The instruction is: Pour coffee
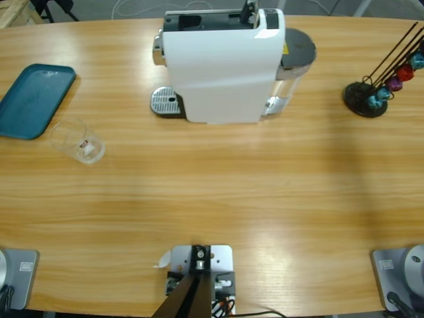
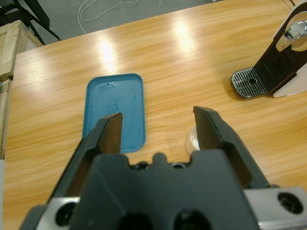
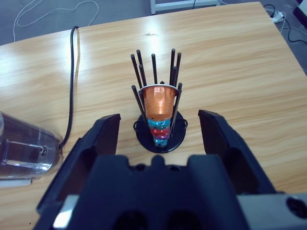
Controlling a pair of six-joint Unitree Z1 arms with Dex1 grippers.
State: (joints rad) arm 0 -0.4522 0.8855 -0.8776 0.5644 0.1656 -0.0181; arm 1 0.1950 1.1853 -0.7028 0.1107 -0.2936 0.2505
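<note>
The left gripper fills the bottom of the left wrist view with its jaws spread wide and nothing between them. Just past the right-hand jaw a sliver of the clear glass cup peeks out, resting on the wooden table. Whether any coffee sits in it cannot be told. Beyond the jaws lies a teal tray, flat on the wood. At the upper right of that frame stands the coffee machine, its metal drip grate facing the tray. A wooden crate sits at the left edge, off the table.

In the right wrist view the right gripper also has its jaws wide apart and bare. Ahead of it a black capsule rack holds an orange capsule on top. The machine's clear water tank shows at the left. A black cable runs across the table toward grey floor.

From above, the cup lies near the tray, at the left of the frame.
</note>
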